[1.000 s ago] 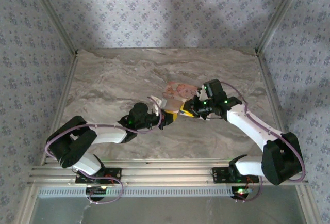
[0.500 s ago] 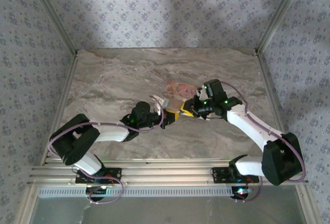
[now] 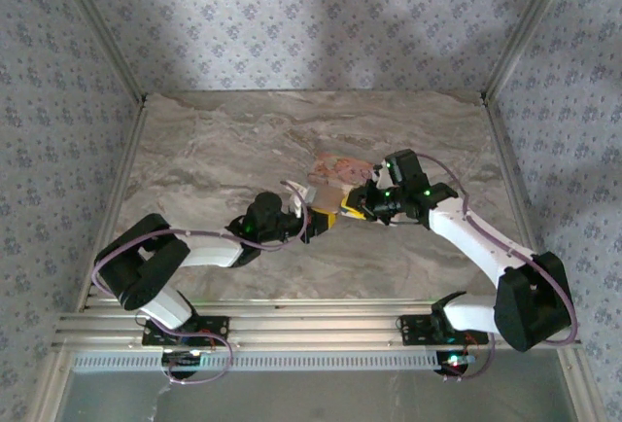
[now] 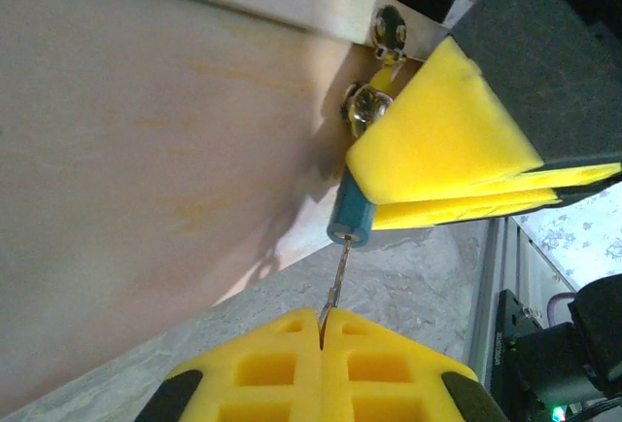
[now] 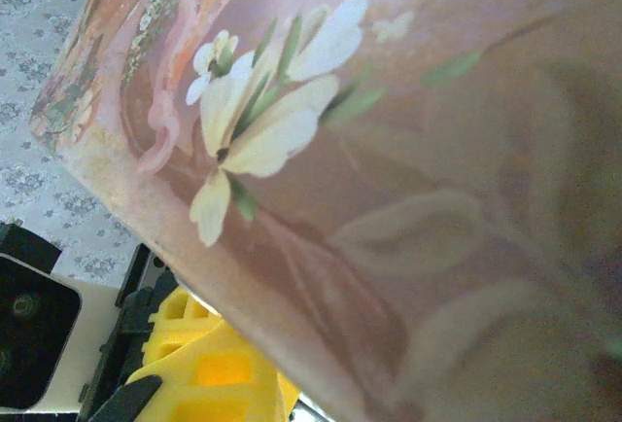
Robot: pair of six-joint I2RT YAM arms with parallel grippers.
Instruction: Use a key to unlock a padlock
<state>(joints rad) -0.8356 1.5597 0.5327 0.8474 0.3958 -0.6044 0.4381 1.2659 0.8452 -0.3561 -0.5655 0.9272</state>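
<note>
Blue and tiny, the padlock [image 4: 350,220] hangs against the edge of the pink floral box [image 4: 146,150], with small shiny metal fittings [image 4: 364,106] just above it. The right gripper [image 4: 371,198] pinches the padlock's upper part between its yellow pads. A thin metal key [image 4: 335,281] meets its lower face, and the left gripper [image 4: 321,320] has its fingers pressed together on the key's other end. From above, both grippers — left [image 3: 316,220], right [image 3: 355,210] — meet beside the box [image 3: 335,171] near the middle of the marble table [image 3: 214,150].
</note>
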